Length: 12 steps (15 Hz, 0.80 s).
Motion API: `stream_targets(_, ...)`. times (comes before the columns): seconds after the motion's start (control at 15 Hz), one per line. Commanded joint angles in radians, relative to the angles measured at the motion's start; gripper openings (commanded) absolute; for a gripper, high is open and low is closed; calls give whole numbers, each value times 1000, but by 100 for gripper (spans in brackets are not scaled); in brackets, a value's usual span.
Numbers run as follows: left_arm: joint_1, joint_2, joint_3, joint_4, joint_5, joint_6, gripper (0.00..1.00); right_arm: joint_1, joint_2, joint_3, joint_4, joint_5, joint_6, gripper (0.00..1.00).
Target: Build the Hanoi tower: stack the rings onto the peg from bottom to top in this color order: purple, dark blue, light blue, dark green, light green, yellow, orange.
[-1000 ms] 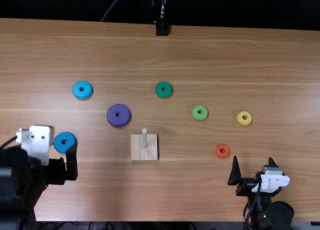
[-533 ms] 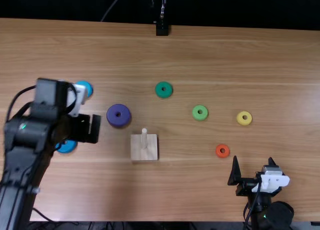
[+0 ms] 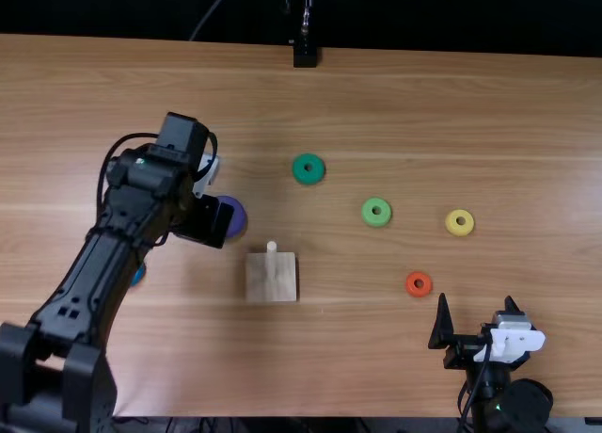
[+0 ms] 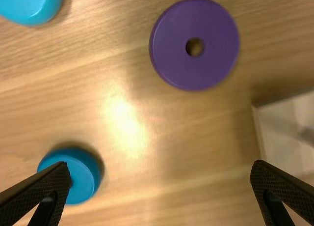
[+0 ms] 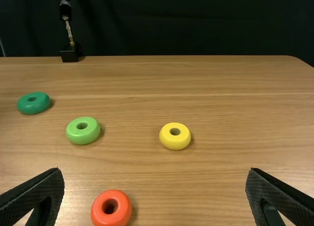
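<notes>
In the top view, the left arm leans in from the near edge of the wooden table (image 3: 451, 94), and its gripper (image 3: 218, 224) hangs over the near-left part of the purple ring (image 3: 234, 216). The left wrist view shows this pincer spread wide. The right arm's gripper (image 3: 476, 299), also spread, points forward over the table's near right part. The pale wooden base (image 3: 271, 290) sits nearer the near edge than the far one, its peg (image 3: 271, 251) upright. All seven rings lie flat on the table, apart from one another. The purple one is just beyond the base toward the far edge and a little left. The dark blue ring (image 3: 140, 275) lies left of the base, partly hidden by the left arm; the light blue ring (image 4: 41, 12), cut off in the left wrist view, is across the purple ring from the base. The dark green ring (image 3: 297, 168) lies closest to the far edge of those in the top view. Right of it and closer to the near edge is the light green ring (image 3: 367, 212), then the yellow ring (image 3: 451, 223) farther right. The orange ring (image 3: 410, 283) lies between base and right gripper, nearer the latter.
</notes>
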Motion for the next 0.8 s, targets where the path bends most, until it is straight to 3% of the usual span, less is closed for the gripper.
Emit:
stream_targets(0.0, -42, 59, 76, 8, -8, 2, 100, -9, -10, -66, -75, -6, 1, 100)
stream_targets(0.4, -62, 215, 124, 17, 0, 2, 100, -9, -10, -66, -75, -6, 1, 100)
stream_targets(0.73, -62, 292, 150, 124, 7, 2, 100, -9, -10, -66, -75, -6, 3, 100)
